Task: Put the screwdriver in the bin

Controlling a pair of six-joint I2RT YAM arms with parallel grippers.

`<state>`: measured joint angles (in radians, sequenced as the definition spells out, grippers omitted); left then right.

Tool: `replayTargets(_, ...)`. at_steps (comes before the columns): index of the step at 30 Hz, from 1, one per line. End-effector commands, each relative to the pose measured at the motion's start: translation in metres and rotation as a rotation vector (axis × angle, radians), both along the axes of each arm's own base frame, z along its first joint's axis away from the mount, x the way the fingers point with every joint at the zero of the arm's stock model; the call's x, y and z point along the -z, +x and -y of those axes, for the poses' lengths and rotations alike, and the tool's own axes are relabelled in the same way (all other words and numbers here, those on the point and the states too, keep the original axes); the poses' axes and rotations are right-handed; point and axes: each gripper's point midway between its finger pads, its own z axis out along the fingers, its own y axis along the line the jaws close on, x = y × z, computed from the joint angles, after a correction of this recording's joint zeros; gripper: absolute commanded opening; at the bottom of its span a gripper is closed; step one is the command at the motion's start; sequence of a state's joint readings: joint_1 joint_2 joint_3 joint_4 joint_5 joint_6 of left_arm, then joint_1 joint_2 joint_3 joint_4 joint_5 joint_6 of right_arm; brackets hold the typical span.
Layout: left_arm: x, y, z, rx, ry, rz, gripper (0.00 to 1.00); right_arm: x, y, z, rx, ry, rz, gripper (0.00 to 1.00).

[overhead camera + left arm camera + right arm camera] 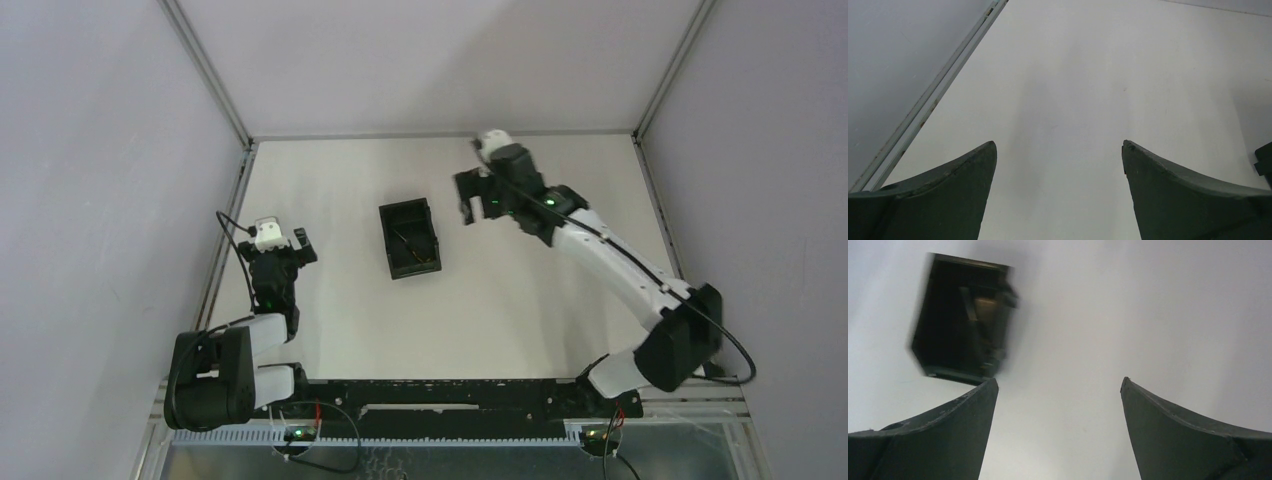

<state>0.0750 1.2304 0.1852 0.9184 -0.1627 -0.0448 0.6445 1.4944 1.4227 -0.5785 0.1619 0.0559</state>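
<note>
Now the right arm (600, 255) extends — fingers (943, 440) apart beside the bin (410, 237).

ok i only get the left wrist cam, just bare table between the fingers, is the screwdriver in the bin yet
observer: yes, the top view shows the screwdriver lying inside the bin
operator: right claw holding anything
observer: no, the right claw is open and empty
operator: where's the bin from my arm
observer: to the right of your left claw, clear of it, with the right claw on its far side
</note>
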Motion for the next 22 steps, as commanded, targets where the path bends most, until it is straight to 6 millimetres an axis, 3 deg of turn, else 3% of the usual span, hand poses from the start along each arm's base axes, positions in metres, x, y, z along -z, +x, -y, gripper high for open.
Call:
replayTargets(1, -0.031, 0.014, -0.001, -0.002, 0.020, 0.087, 1.00, -0.001, 0.010, 0.065, 0.185, 0.173, 0.048, 1.00)
replayTargets(5, -0.031, 0.014, -0.001, -0.003, 0.020, 0.087, 1.00, 0.020, -0.002, 0.120, 0.300, 0.211, 0.105, 1.00)
replayTargets(6, -0.031, 0.014, -0.001, -0.003, 0.020, 0.087, 1.00, 0.034, -0.008, 0.133, 0.337, 0.207, 0.112, 1.00)
replayTargets(7, -0.031, 0.014, -0.001, -0.003, 0.020, 0.087, 1.00, 0.030, -0.007, 0.144, 0.374, 0.221, 0.157, 1.00)
replayTargets(8, -0.031, 0.014, -0.001, -0.003, 0.021, 0.087, 1.00, 0.045, -0.013, 0.155, 0.410, 0.221, 0.159, 1.00)
replayTargets(9, -0.031, 0.014, -0.001, -0.003, 0.020, 0.087, 1.00, 0.043, -0.013, 0.165, 0.445, 0.238, 0.191, 1.00)
replayTargets(11, -0.031, 0.014, -0.001, -0.003, 0.020, 0.087, 1.00, 0.060, -0.020, 0.182, 0.515, 0.245, 0.202, 1.00)
replayTargets(13, -0.031, 0.014, -0.001, -0.003, 0.021, 0.087, 1.00, 0.078, -0.026, 0.192, 0.564, 0.253, 0.219, 1.00)
replayTargets(16, -0.031, 0.014, -0.001, -0.003, 0.020, 0.087, 1.00, 0.088, -0.029, 0.200, 0.614, 0.263, 0.255, 1.00)
replayTargets(22, -0.031, 0.014, -0.001, -0.003, 0.020, 0.087, 1.00, 0.094, -0.030, 0.204, 0.608, 0.237, 0.268, 1.00)
